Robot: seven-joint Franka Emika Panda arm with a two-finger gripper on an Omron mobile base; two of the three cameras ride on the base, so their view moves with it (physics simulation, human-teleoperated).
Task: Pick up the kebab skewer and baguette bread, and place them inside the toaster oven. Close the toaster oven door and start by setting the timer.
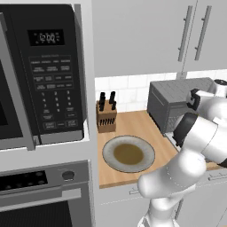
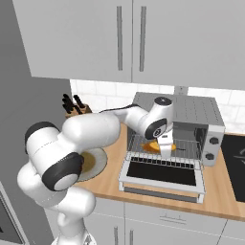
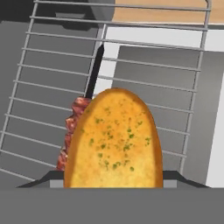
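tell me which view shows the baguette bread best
The hand view: the baguette bread is large and close over the wire rack. The right base view gives an orange sliver over the pulled-out rack of the toaster oven.

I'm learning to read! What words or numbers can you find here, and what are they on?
"12:00", or close to it, a little blurry: microwave display.
Microwave keypad: button labels too small and blurred to read.
Built-in oven panel: marks too small to read.
Toaster oven, baguette bread, knife block: no writing.
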